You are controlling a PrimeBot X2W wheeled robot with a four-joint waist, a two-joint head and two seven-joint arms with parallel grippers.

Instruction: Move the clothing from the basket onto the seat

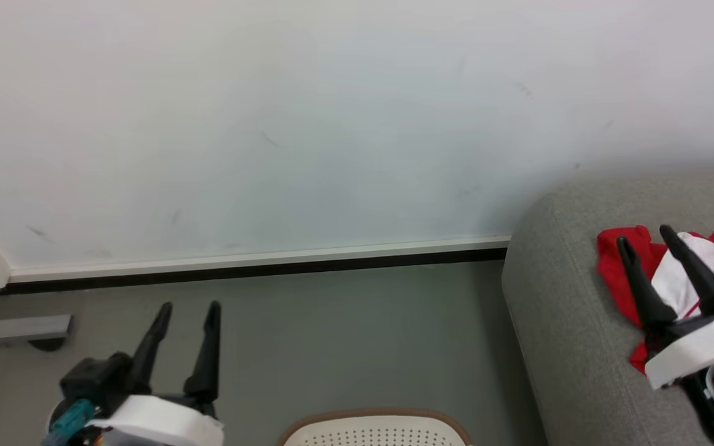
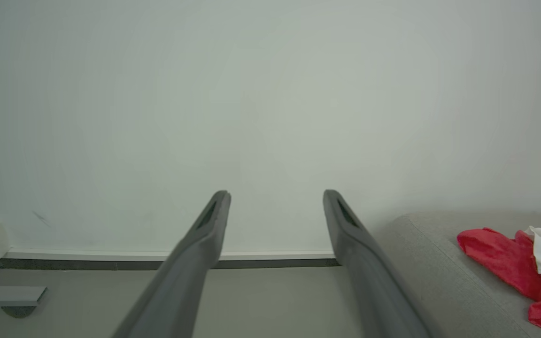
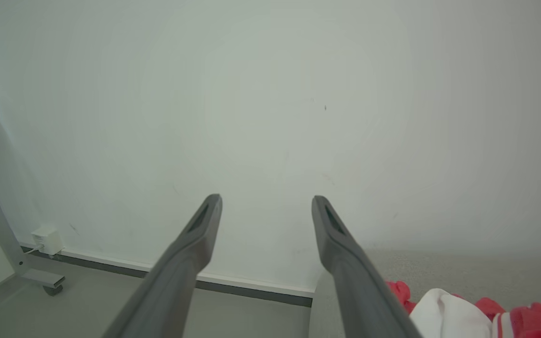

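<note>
Head view: white wall (image 1: 270,124), grey floor (image 1: 332,328), the basket (image 1: 375,427) at the bottom edge, the clothing (image 1: 617,272) heaped on the seat (image 1: 555,322). Left gripper (image 1: 189,305) spread above floor, right gripper (image 1: 644,235) spread over the clothing. Wrist views: both point wallward, empty.

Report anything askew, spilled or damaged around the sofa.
Only the clothing stands out: the red and white garments lie crumpled in a heap near the end of the grey sofa, not laid flat. Nothing looks spilled or damaged.
</note>
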